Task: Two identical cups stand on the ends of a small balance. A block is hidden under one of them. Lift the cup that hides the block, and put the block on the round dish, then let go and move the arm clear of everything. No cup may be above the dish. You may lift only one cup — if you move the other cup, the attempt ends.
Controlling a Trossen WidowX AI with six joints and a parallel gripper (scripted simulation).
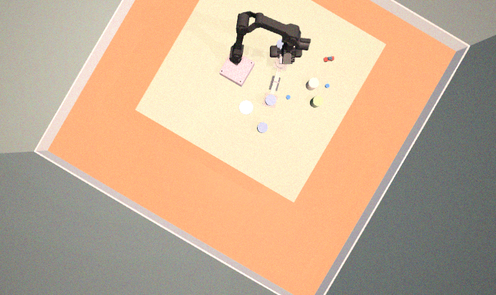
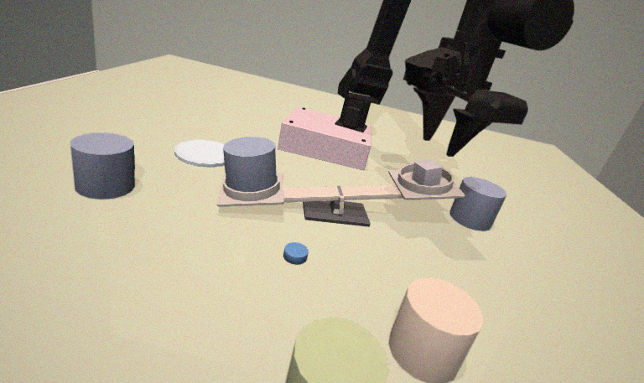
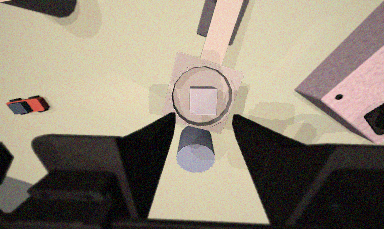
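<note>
While its jaws stand partly apart and hold nothing, the gripper [image 2: 444,144] hangs above the uncovered block [image 2: 427,172] on the balance [image 2: 342,193]. The lifted cup [image 2: 477,203] stands on the cream table [image 2: 142,274] just beside that end. Beyond lie the white dish [image 2: 199,152] and grey walls.

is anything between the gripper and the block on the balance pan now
Nothing visible. The block sits uncovered in its pan's ring, and the open gripper hangs above it, holding nothing. The lifted cup stands on the table beside the pan, between the fingers in the wrist view.
</note>
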